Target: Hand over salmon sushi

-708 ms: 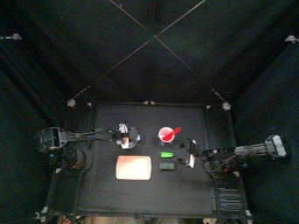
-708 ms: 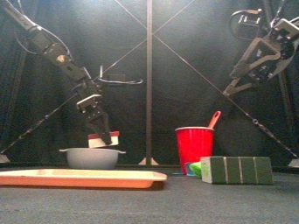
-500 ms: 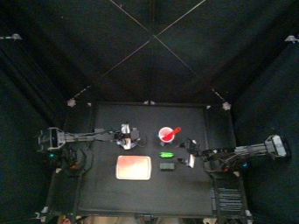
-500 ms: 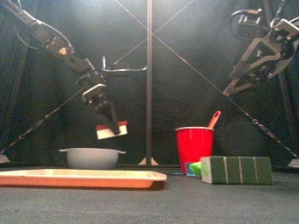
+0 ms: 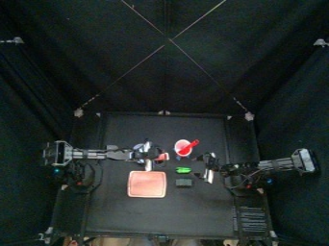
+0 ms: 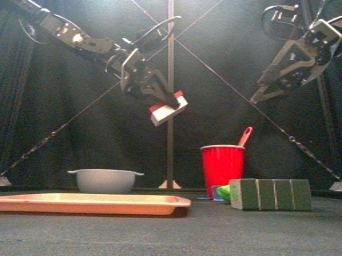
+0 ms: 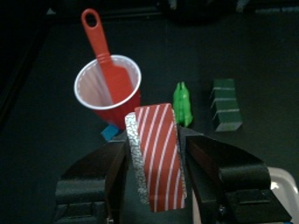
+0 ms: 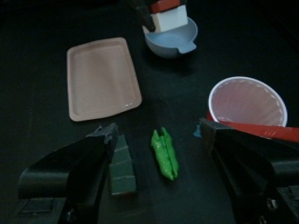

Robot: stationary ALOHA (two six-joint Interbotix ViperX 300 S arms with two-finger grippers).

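Left gripper is up in the air with its jaws pinched on the salmon sushi, a little red-and-white striped piece, and it hangs high over the middle of the table, well above everything. In the left wrist view the sushi sits between the two jaws, its long axis running across the way they point, with the red top facing the wrist. That's the key here: the sushi lies left of the right gripper, which waits with jaws spread wide over the right side of the table. From the front, the right arm is held high and well apart from the sushi. By my read, the gap between them has to close before any handover.

Down below, the red cup with its red spoon stands right of centre, the grey bowl to the left, the pink tray near the front edge, and the green block at the near right. A small green pod lies beside it. Plenty of open air above the black table; black curtains close it in all round.
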